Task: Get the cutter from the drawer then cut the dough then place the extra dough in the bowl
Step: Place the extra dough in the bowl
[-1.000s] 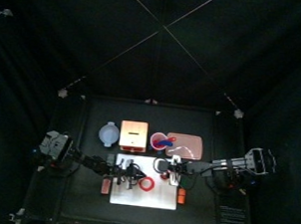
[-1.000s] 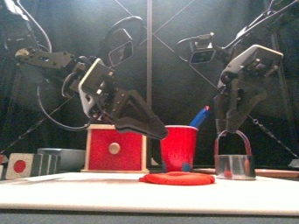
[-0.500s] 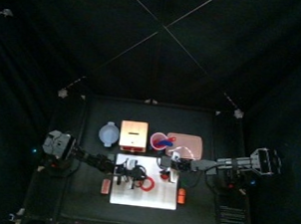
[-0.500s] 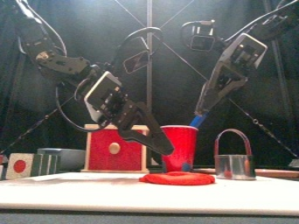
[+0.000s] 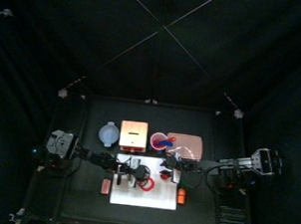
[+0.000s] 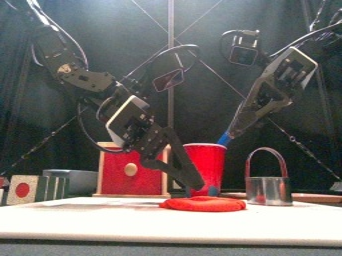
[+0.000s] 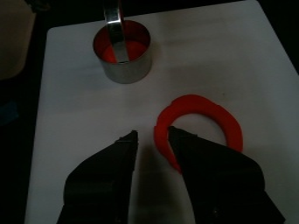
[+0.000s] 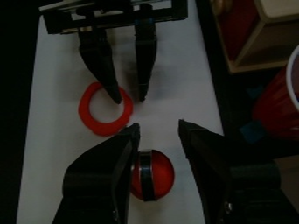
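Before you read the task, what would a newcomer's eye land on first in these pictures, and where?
The red dough ring lies flat on the white cutting board, with the left gripper poised at its edge, jaws open. Beside it on the board stands the metal cutter with a dough disc inside, and the right gripper hangs open above the board.

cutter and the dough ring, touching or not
Apart. The left wrist view shows bare white board between the cutter and the dough ring.
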{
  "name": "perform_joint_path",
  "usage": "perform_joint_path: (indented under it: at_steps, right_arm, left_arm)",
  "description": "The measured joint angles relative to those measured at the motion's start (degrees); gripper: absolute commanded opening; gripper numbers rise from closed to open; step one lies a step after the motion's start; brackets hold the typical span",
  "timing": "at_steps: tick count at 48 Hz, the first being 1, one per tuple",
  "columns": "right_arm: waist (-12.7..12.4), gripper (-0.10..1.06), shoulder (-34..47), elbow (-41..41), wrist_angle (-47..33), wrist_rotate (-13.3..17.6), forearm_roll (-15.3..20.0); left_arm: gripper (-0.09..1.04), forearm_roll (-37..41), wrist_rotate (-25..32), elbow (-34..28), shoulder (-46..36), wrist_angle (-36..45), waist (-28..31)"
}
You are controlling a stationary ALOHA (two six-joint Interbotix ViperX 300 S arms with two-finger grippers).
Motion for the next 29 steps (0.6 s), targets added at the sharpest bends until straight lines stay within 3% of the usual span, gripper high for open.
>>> perform_joint_path:
  at_steps: [29]
  right_arm:
    - [-0.62,0.79,0.0,0.53,0.26,-0.09,0.0]
  left_arm:
    - [0.72,0.18,-0.09,-1.93,2.64,2.55,-0.09]
